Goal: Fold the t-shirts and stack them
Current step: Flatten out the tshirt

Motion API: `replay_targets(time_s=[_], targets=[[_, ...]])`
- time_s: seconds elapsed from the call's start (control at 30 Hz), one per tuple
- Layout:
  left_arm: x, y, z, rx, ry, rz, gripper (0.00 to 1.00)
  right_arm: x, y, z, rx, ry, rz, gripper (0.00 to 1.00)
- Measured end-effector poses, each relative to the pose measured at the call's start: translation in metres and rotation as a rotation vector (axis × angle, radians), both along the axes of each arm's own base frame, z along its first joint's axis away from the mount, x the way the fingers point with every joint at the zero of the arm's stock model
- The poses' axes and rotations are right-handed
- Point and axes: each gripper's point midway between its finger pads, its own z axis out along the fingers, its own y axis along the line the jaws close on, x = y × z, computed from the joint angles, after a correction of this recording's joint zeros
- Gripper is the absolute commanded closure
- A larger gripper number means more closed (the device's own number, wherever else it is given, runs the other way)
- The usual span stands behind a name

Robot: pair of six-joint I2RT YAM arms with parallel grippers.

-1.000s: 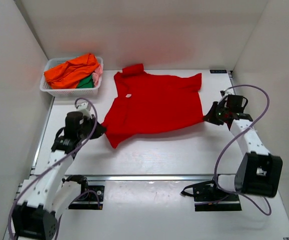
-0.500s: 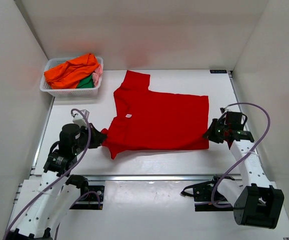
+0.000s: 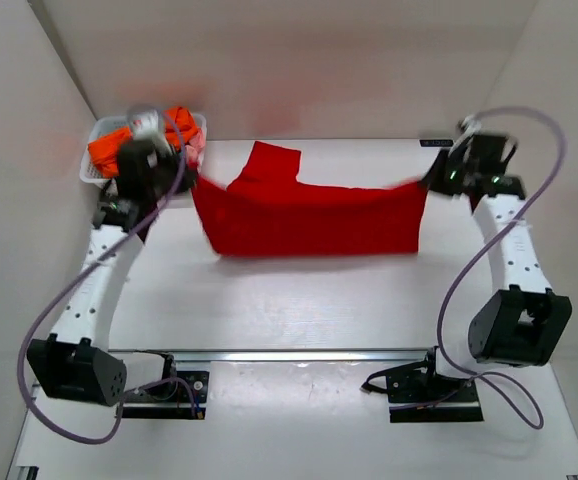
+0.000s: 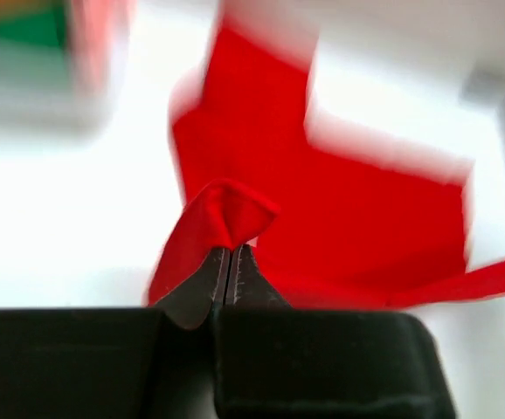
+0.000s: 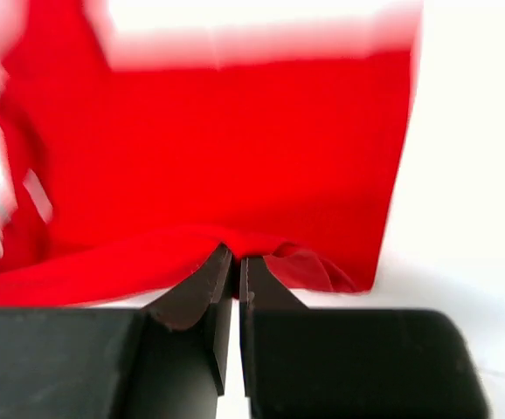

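A bright red t-shirt [image 3: 309,215] is stretched between my two grippers across the far half of the table, its near edge lifted and brought toward the back. My left gripper [image 3: 191,178] is shut on the shirt's left corner, seen as a red pinch of cloth [image 4: 231,214] at its fingertips [image 4: 231,250]. At the right end, my right gripper [image 3: 431,183] is shut on the other corner, with red cloth [image 5: 235,157] bunched at its tips [image 5: 235,257]. More t-shirts, orange [image 3: 109,148] with green and pink partly hidden, lie in the basket.
A white mesh basket [image 3: 94,172] stands at the far left corner, right behind my left arm. White walls close in the table on the left, back and right. A metal rail [image 3: 299,354] runs along the near edge by the arm bases.
Both grippers have risen and swung toward the back of the table, carrying the shirt's near edge up and over. The shirt has gone from lying flat to having its near edge held up in the air.
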Motion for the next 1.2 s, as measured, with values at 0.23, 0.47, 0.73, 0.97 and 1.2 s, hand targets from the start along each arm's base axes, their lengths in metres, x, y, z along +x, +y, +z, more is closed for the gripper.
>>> replay_targets(time_s=[0.23, 0.47, 0.73, 0.97, 1.2], targets=[[-0.052, 0.027, 0.312, 0.022, -0.762, 0.103, 1.00, 0.004, -0.047, 0.237, -0.105, -0.638, -0.095, 1.00], [-0.143, 0.038, 0.376, -0.013, -0.962, 0.098, 1.00, -0.063, -0.025, 0.289, -0.122, -0.796, -0.053, 1.00], [-0.104, 0.025, 0.367, 0.036, -0.876, 0.053, 1.00, -0.076, -0.014, 0.319, -0.121, -0.842, -0.019, 1.00], [-0.046, 0.006, 0.312, 0.070, -0.725, -0.023, 1.00, -0.044, -0.006, 0.302, -0.093, -0.780, 0.028, 1.00], [0.055, -0.025, 0.216, 0.106, -0.484, -0.125, 1.00, 0.042, 0.019, 0.216, -0.059, -0.567, 0.135, 1.00]])
